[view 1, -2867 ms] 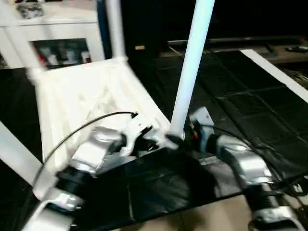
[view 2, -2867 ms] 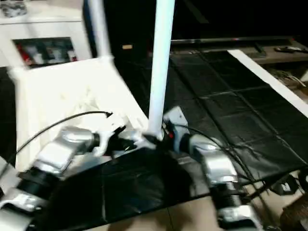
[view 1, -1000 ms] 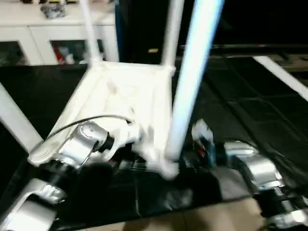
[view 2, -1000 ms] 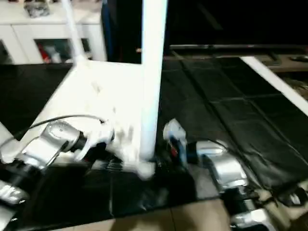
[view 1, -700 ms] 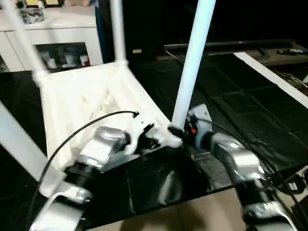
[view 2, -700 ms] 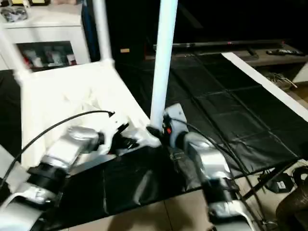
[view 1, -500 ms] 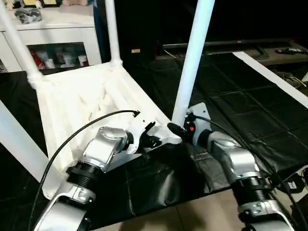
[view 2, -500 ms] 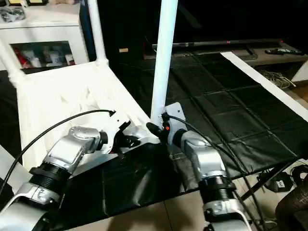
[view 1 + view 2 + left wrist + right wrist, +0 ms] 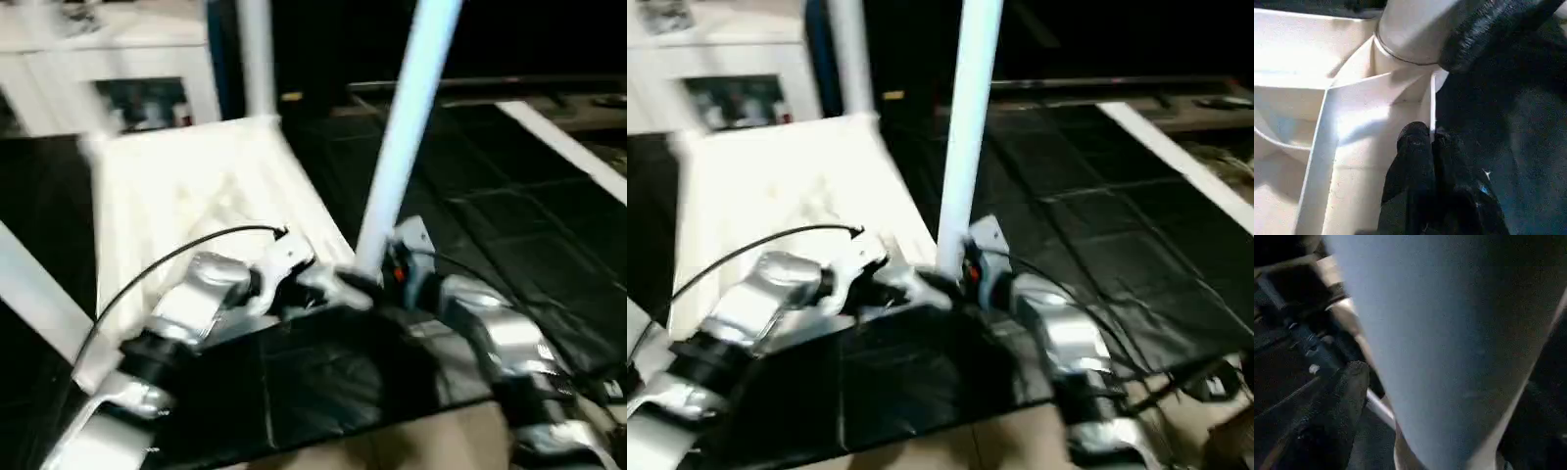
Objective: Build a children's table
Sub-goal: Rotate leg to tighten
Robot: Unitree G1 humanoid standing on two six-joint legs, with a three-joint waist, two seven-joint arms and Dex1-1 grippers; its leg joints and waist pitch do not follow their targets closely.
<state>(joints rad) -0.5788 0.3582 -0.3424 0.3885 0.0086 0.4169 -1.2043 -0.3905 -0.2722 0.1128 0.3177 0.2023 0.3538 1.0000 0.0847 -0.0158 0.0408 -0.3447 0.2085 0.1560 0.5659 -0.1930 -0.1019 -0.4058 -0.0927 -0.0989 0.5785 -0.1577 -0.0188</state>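
While left gripper [image 9: 1432, 142] jaws pinch ribbed tabletop [image 9: 1352, 122] wall, right gripper [image 9: 1415, 406] jaws straddle smooth tubular leg [image 9: 1449, 333]

Head views motion-blurred, dim bkgd; tabletop [image 9: 186, 196] blown out (glare). Right wrist view dark, leg [image 9: 1449, 333] out of focus.
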